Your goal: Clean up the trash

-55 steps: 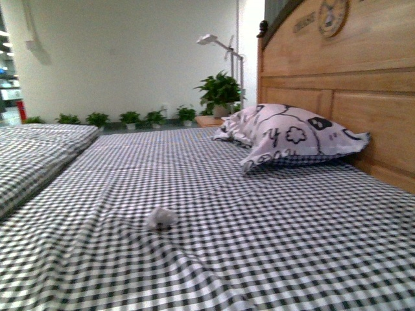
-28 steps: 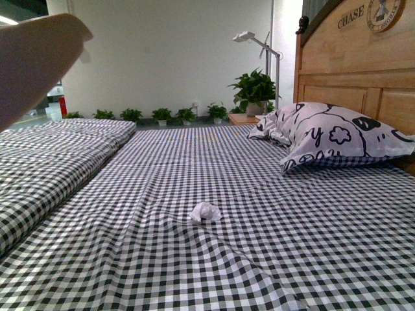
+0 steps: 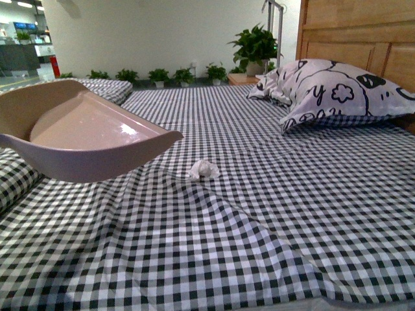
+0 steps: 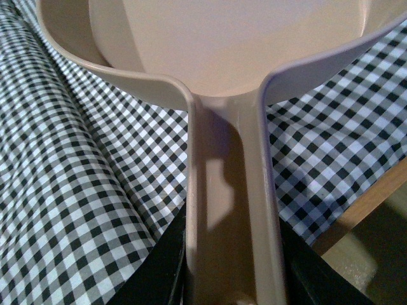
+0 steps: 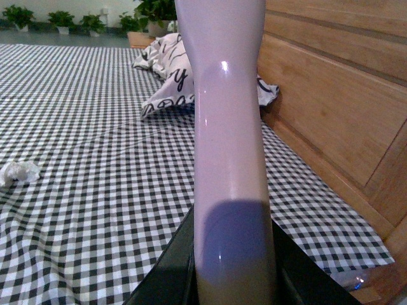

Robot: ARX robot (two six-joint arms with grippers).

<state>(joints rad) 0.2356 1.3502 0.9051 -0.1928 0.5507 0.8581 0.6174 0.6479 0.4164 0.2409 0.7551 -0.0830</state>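
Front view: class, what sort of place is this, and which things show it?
Probably a bedroom, perhaps a bedding showroom: a wide black-and-white checked bedsheet spread flat, a tall wooden headboard, and a white pillow with black cartoon drawings.

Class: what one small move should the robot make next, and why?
Probably lower the dustpan until its lip rests on the checked sheet beside the trash: the left gripper holds it raised, and the wad lies untouched just past its lip.
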